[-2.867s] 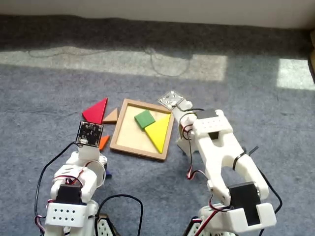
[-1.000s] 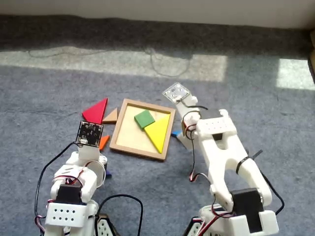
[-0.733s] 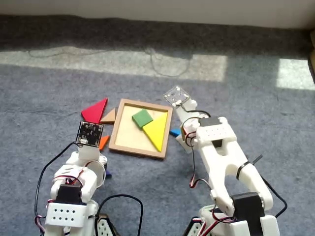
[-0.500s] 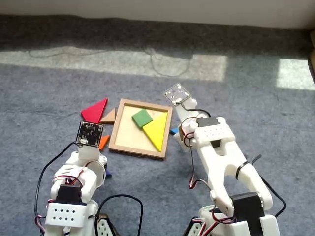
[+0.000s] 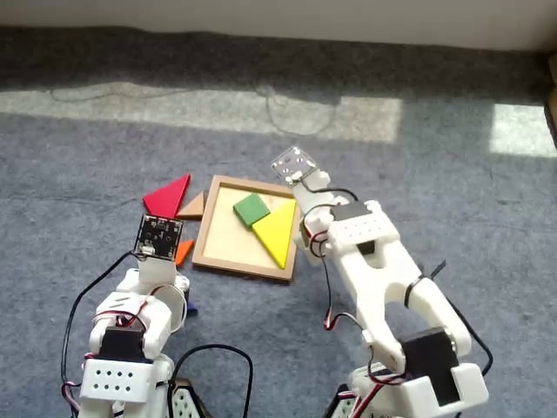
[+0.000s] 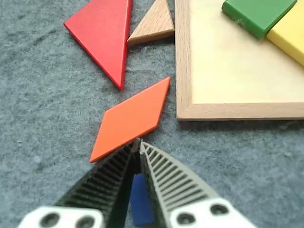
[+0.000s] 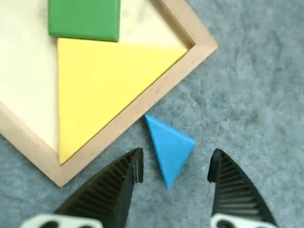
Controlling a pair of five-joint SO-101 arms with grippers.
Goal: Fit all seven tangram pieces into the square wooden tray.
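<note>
Two placed in tray point(image 5: 226, 237): green square point(image 5: 253, 210), yellow triangle point(image 5: 274, 231). Outside: red triangle point(image 5: 170, 198), wood triangle point(image 5: 197, 206), orange piece point(image 6: 130, 118), blue triangle point(image 7: 171, 145), dark blue piece under left gripper. Right gripper point(image 7: 176, 159) spread around blue triangle; left gripper point(image 6: 138, 145) pressed together.

This is an indoor room with a floor of grey-blue carpet point(image 5: 452, 200); whether it is a home or an office cannot be told. A pale wall point(image 5: 348, 16) runs along 12 o'clock. Sunlight patches point(image 5: 218, 111) fall across the carpet from 10 to 2 o'clock. A thin cable point(image 5: 287, 131) lies loose near 12 o'clock.
</note>
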